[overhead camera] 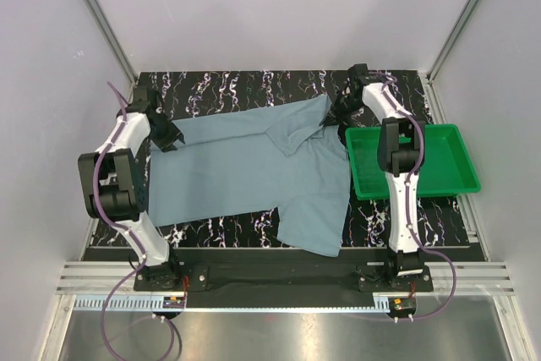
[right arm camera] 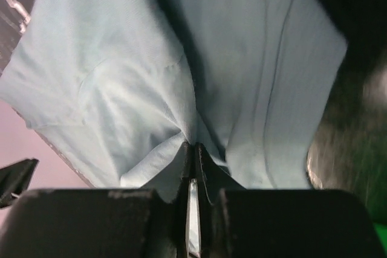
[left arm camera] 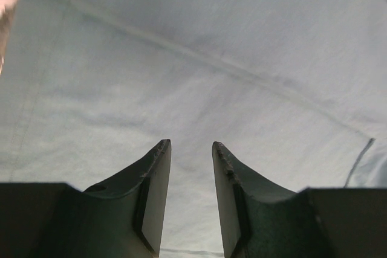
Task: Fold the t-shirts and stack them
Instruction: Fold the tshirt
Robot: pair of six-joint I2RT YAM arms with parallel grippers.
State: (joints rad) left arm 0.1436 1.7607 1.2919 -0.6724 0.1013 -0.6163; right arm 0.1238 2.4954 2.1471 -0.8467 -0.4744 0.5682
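T-shirt (overhead camera: 254, 175) edge between closed right fingers (right arm camera: 210, 178)

No readable text, labels or numbers anywhere; wrist views perhaps too blurred to tell.

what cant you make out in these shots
- Right wrist: the area right of the shut right gripper, blurred dark.
- Left wrist: whether the open left gripper touches the t-shirt; cloth fills the frame.
- Top view: part of the green tray, behind the right arm.
- Top view: both grippers' fingertips, too small and dark.
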